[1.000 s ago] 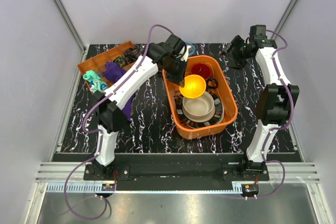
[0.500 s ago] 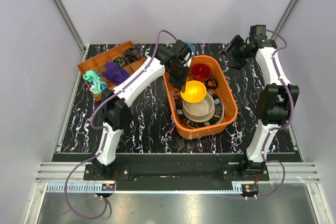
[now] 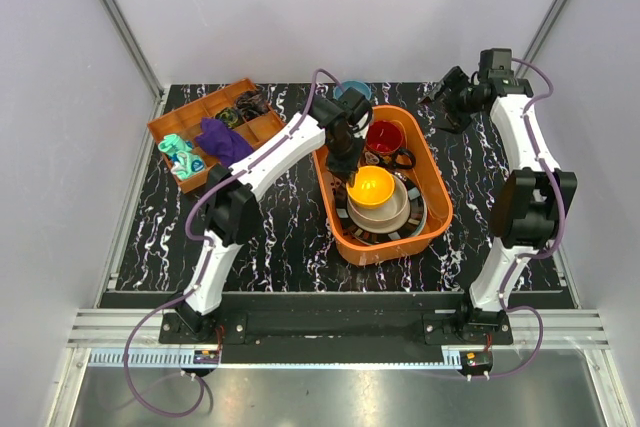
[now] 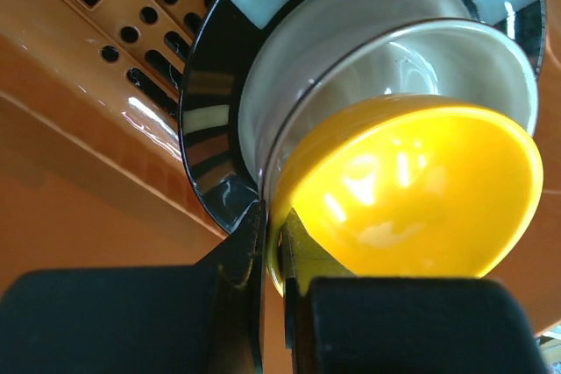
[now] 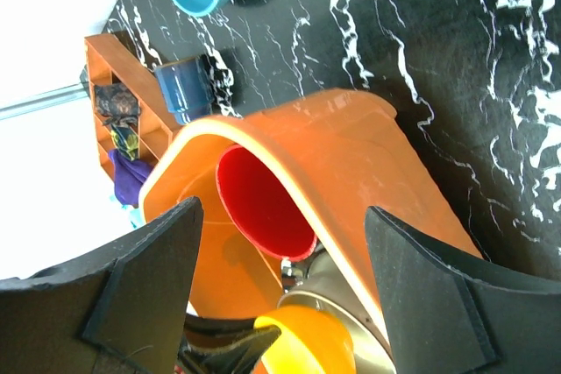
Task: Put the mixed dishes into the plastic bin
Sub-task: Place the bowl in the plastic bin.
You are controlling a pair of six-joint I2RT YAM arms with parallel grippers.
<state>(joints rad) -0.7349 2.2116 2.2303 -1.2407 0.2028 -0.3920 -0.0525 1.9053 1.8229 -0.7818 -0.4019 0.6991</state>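
Left gripper (image 4: 272, 238) just lowered the glossy orange-yellow bowl (image 4: 412, 190) further into the big orange plastic bin (image 3: 385, 249). Still pinched by its rim, the bowl's now right ahead of the fingertips, over the beige bowl (image 4: 429, 57). Nearly release time, I'd say. Right gripper (image 5: 280, 251) idles wide open, empty.

Three bowls (image 4: 412, 190), two mugs (image 5: 263, 203), one bin (image 5: 351, 164) (plates (image 4: 206, 129), perhaps two)

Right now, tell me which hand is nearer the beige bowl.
Left. The left hand is in the plastic bin, pinching the orange-yellow bowl by its rim right over the beige bowl. The right hand hangs open outside the bin, past its far right corner.
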